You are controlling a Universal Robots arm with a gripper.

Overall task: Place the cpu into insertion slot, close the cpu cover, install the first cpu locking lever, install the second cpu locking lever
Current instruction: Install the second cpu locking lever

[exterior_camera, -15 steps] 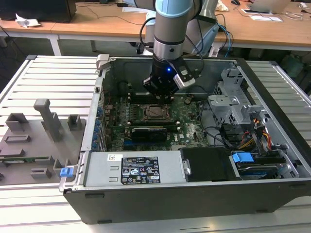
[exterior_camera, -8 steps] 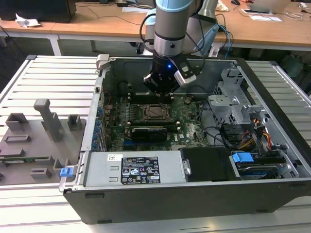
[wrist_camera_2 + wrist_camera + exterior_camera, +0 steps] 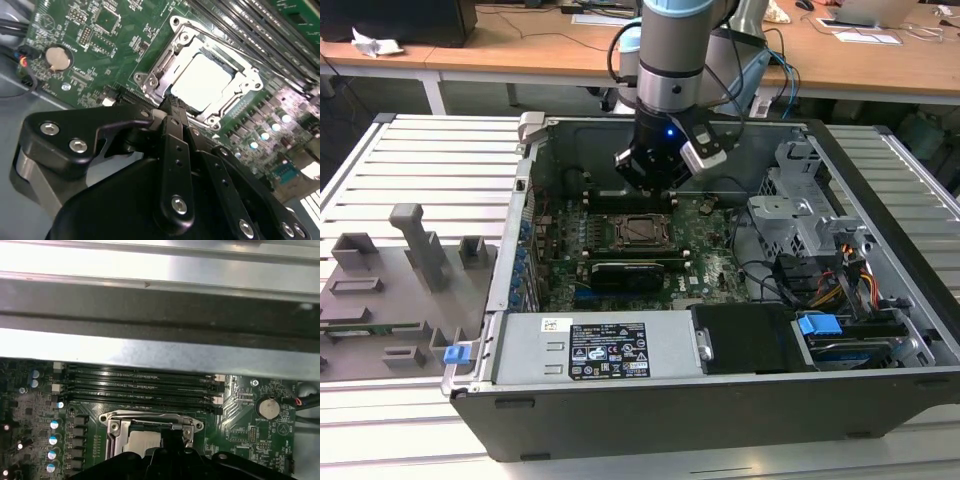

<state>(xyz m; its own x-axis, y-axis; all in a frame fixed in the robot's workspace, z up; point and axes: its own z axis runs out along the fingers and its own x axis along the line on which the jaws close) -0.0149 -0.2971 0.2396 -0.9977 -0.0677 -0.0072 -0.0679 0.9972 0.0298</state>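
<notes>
The cpu [image 3: 202,82] lies in the insertion slot [image 3: 229,106] with its silver face up. It is seen on the green board [image 3: 710,250] inside the open computer case. The cpu cover [image 3: 156,75], a silver frame, lies flat around the chip, whose face shows through the window. In the first wrist view the cover [image 3: 116,427] and chip [image 3: 142,442] sit just beyond the black fingers. My gripper [image 3: 169,102] is shut, its tips low at the socket's edge. I cannot tell if they touch a lever. In the exterior view the gripper [image 3: 653,190] hangs just behind the socket [image 3: 640,230].
Long black memory slots [image 3: 140,385] run beside the socket, under the case's metal wall [image 3: 160,350]. A coin battery [image 3: 57,57] sits on the board. A black finned card [image 3: 635,272], the power supply [image 3: 600,345] and a drive cage [image 3: 800,210] crowd the case. Grey fixtures [image 3: 400,270] stand outside.
</notes>
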